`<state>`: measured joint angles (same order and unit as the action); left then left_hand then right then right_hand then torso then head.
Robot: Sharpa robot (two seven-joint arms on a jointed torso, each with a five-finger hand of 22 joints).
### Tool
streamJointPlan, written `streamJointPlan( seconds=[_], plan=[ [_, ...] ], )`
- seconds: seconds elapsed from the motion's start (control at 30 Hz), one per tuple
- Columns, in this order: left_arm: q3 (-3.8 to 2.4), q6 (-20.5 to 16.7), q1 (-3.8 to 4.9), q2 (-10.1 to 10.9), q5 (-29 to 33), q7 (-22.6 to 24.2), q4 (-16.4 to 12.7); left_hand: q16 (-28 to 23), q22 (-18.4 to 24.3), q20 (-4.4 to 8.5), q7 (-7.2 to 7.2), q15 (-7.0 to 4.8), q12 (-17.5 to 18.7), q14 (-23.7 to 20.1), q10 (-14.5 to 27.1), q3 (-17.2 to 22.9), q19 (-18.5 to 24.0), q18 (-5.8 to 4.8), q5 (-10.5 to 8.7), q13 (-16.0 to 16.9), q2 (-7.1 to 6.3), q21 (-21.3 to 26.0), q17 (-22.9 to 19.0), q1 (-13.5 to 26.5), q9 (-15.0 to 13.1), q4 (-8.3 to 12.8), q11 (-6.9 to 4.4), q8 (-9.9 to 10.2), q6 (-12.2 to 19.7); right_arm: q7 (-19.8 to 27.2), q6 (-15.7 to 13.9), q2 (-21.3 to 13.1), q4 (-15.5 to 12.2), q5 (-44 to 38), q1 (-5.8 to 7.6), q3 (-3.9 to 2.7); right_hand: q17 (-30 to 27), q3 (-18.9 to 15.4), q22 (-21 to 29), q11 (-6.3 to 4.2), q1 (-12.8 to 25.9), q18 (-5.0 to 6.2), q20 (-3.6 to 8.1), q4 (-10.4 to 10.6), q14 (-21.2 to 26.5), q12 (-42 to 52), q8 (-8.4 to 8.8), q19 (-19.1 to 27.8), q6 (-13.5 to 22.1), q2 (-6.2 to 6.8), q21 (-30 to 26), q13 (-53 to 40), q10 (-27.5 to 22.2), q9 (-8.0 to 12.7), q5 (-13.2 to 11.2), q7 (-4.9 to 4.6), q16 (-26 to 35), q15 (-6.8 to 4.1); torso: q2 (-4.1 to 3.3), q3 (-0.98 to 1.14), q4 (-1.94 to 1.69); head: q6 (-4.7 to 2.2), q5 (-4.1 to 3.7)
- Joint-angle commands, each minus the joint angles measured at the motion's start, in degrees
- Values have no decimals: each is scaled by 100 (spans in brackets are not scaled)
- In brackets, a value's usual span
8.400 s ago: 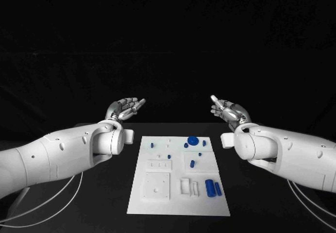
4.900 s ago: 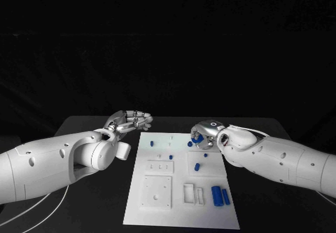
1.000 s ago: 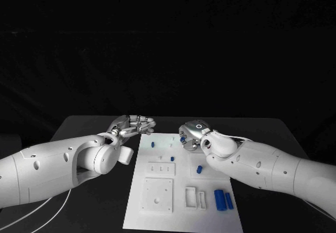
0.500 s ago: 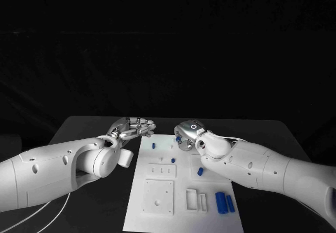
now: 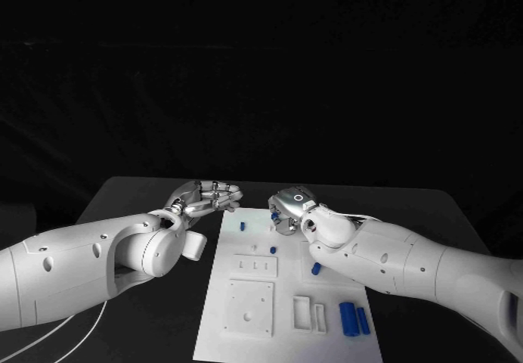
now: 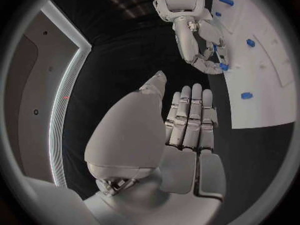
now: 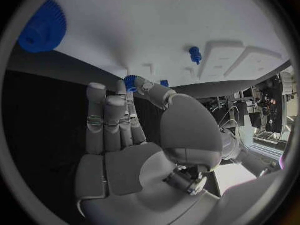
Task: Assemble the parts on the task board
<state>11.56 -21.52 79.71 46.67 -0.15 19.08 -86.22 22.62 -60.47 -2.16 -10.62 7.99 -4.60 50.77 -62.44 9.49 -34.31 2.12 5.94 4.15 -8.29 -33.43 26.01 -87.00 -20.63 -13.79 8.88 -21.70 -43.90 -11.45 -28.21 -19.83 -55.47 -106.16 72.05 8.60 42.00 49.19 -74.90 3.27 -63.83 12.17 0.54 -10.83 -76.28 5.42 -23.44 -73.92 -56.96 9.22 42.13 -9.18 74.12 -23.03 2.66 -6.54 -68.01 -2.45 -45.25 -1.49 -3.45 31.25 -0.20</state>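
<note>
Right hand (image 5: 290, 214) over far end of task board (image 5: 249, 333), pinching small blue part (image 7: 130, 82) at fingertips, likely carrying it toward a seat. Blue gear (image 7: 42, 19) lies on board. Left hand (image 5: 205, 197) at 9 o'clock off board, empty, fingers loosely apart, standing by.

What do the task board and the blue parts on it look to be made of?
Task board: probably matte white plastic, judging by its even tone and moulded recesses. Blue parts, such as the gear: likely plastic too, uniformly coloured with crisp teeth. Neither can be confirmed.
</note>
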Motion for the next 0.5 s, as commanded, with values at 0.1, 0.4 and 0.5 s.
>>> streamJointPlan(
  seconds=[0.1,0.4,0.5],
  plan=[
    [-6,-25,43,16,-69,94,-41,-39,-6,-39,9,36,40,-4,-34,-38,-13,119,-16,-1,-4,36,-8,-54,9,-14,-10,16,-48,-68,-55,15,31,-128,16,-5,-10,42,-129,-5,-26,283,74,-6,98,-5,-16,-76,-56,43,37,-12,28,-8,14,-3,-28,-82,-53,-21,-26,-6,5],
    [-6,-21,70,29,-75,91,-68,-45,-7,-41,8,38,44,-5,-36,-51,-12,120,-17,-2,-5,38,-8,-63,11,-25,-10,19,-51,-158,-76,70,123,-202,22,-5,-15,57,-128,-4,-34,283,74,7,100,-12,-14,-73,-59,60,45,-16,30,-8,14,-3,-35,-82,-64,-15,-22,-2,29],
    [-6,-22,72,34,-77,89,-67,-47,-8,-42,8,38,46,-6,-35,-55,-12,120,-17,-3,-6,39,-8,-66,12,-29,-10,21,-51,-173,-76,67,133,-227,22,-5,-17,62,-127,-4,-37,283,74,10,101,-14,-13,-72,-59,64,48,-17,31,-7,14,-3,-36,-82,-61,-16,-23,4,37]
  ],
)
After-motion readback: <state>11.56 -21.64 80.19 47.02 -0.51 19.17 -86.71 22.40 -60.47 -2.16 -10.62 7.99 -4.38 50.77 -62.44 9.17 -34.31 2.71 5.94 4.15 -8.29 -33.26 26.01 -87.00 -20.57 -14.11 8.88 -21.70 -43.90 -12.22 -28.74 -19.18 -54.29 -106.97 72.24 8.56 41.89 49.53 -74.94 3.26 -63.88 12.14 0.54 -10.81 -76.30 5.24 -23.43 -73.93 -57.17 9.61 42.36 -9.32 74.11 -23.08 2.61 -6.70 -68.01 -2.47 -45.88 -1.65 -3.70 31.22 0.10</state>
